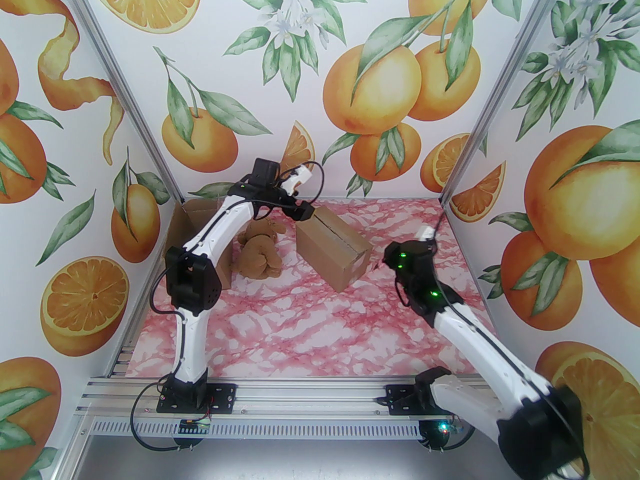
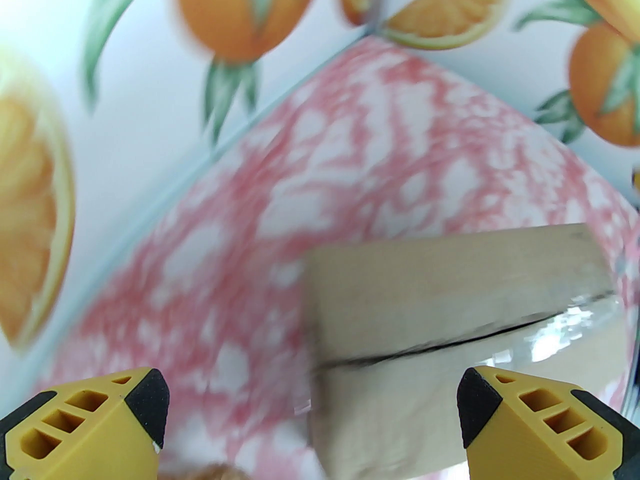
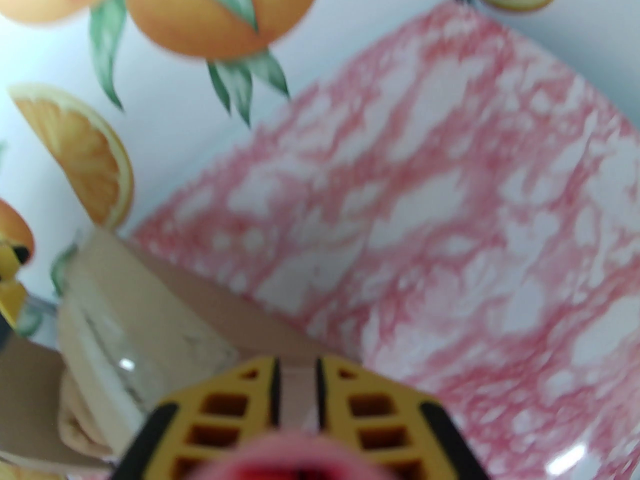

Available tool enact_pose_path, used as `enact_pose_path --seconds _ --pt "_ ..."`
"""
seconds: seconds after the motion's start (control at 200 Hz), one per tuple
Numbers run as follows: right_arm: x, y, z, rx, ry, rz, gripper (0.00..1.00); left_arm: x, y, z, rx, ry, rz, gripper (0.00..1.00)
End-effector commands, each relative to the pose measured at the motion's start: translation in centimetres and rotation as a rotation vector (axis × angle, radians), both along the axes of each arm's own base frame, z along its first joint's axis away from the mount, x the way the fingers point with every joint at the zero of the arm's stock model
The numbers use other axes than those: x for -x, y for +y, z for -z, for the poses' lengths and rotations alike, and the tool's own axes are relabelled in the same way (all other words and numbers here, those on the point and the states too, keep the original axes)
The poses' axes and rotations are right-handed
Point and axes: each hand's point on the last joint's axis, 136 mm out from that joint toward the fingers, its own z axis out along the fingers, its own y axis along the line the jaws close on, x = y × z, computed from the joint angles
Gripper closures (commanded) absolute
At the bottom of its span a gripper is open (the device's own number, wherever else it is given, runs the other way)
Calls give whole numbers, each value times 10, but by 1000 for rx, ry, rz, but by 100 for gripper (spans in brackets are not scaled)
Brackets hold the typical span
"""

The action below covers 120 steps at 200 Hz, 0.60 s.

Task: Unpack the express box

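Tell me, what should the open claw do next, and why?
Probably lower the left gripper onto the far end of the taped box to steady it. Its jaws stand wide open over that end, empty. The top seam looks sealed, and the right gripper nearby seems shut on a pink thing.

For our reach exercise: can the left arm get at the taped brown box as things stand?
Probably yes. The left gripper hangs open right over the taped box, nothing between them; the teddy bear lies off to the side.
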Motion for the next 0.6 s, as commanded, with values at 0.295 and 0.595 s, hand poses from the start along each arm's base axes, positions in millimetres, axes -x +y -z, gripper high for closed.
enact_pose_path --seconds 0.295,0.595 --pt "-68 49 -2 20 -38 -127 100 63 -5 13 128 137 -10 0" --pt "-70 5 -3 -7 -70 -18 100 81 29 -25 -62 -119 -44 0"
